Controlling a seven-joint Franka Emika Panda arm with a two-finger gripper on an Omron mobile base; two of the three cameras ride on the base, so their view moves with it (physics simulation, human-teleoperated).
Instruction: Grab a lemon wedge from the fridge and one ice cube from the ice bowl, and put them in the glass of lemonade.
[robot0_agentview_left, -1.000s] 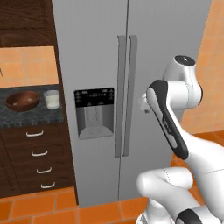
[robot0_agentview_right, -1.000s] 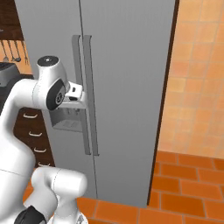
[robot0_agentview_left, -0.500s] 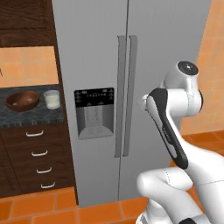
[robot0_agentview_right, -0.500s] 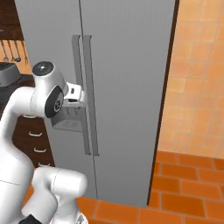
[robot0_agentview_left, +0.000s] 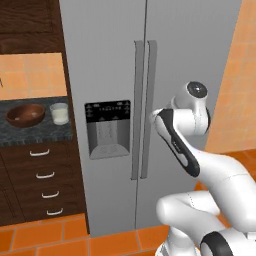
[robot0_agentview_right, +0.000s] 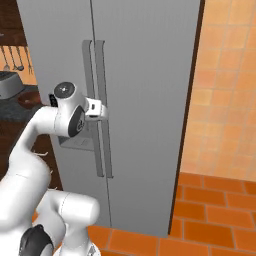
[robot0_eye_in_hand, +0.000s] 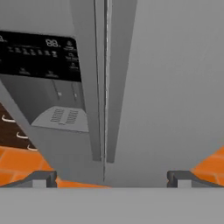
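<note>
Two doors on the fridge (robot0_agentview_left: 190, 55), both closed, with the pair of long handles (robot0_agentview_left: 142, 107) running down the middle seam. The black dispenser panel (robot0_agentview_left: 107, 127) sits on the left door. The arm is folded up right in front of the fridge, and the pincer (robot0_eye_in_hand: 111, 178) faces the handles from close up. In the hand view its two tips are spread wide apart, one at each lower corner, with nothing between them, and the handles (robot0_eye_in_hand: 105, 78) run straight down the middle with the dispenser (robot0_eye_in_hand: 41, 57) off to the left.

Over to the left of the fridge, the bowl (robot0_agentview_left: 25, 114) and the glass (robot0_agentview_left: 59, 113) sit side by side on the dark surface (robot0_agentview_left: 35, 132), glass nearer the fridge. Can't tell what, if anything, is in the bowl from here. Below them are dark wood drawers (robot0_agentview_left: 45, 182) with pale handles. Floor is orange tile (robot0_agentview_right: 215, 215), and the wall right of the fridge is tan tile (robot0_agentview_right: 227, 85).
</note>
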